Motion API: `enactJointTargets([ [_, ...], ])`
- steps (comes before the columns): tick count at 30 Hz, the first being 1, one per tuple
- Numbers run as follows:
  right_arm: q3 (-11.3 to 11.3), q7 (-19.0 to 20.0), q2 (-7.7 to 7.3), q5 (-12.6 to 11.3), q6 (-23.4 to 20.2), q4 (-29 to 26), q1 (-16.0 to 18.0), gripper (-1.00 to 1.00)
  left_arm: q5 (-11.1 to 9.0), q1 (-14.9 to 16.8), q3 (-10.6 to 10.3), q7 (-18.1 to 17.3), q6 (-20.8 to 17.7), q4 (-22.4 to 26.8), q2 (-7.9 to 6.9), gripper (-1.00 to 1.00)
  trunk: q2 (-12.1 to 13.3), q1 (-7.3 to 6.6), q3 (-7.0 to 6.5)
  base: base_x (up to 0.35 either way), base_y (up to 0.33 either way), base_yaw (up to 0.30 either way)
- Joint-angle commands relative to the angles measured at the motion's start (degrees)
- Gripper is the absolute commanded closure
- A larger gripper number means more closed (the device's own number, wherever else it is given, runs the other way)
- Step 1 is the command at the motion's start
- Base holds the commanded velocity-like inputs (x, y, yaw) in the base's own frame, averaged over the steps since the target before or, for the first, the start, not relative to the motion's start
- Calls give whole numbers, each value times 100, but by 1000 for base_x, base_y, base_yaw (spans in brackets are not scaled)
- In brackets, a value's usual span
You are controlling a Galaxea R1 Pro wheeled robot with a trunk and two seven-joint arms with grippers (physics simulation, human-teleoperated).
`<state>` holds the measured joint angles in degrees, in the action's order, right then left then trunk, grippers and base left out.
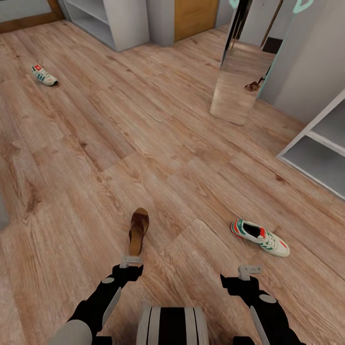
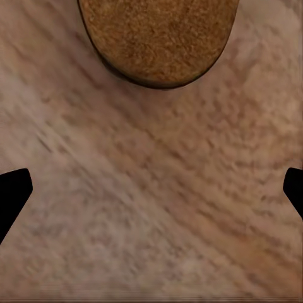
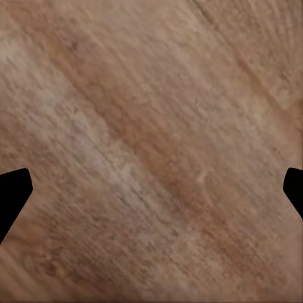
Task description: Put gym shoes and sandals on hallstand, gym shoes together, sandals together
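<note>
One dark brown sandal (image 1: 138, 231) lies on the corridor floor (image 1: 158, 143) just ahead of my left gripper (image 1: 130, 261). In the left wrist view its rounded end (image 2: 158, 38) lies beyond the open left gripper (image 2: 151, 196), with bare planks between the fingertips. A white gym shoe (image 1: 260, 237) with green stripes lies ahead and right of my right gripper (image 1: 249, 271). The right gripper (image 3: 151, 196) is open over bare floor. The other gym shoe (image 1: 44, 74) lies far off at the back left. I cannot tell which shelf unit is the hallstand.
A pale grey-white open-shelved unit (image 1: 318, 148) stands at the right edge. Another white shelf unit (image 1: 103, 21) stands at the back beside a wooden door (image 1: 195, 17). A leaning mirror (image 1: 239, 72) reflects a small brown shape (image 1: 252, 86). Wide floor lies between.
</note>
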<state>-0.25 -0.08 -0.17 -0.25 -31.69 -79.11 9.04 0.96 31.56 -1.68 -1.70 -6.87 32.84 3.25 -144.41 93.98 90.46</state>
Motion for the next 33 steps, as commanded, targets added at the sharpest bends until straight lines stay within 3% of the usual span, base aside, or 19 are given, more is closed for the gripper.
enactJointTargets([
  [1, 0, -1, -1, -2, -30, -7, 1, -100, 12, 0, 2, -14, -34, 14, 0, -100, -3, 1, 29, 0, 0, 0],
  [10, -1, -1, -2, -3, -30, -7, 2, -100, 16, 0, 2, -14, -34, 20, -8, -100, -3, 1, 34, 5, 0, 0],
  [33, -1, -1, 0, -4, -30, -7, 2, -100, 15, 0, 2, -14, -34, 21, -8, -100, -3, 1, 35, 144, 16, 0],
])
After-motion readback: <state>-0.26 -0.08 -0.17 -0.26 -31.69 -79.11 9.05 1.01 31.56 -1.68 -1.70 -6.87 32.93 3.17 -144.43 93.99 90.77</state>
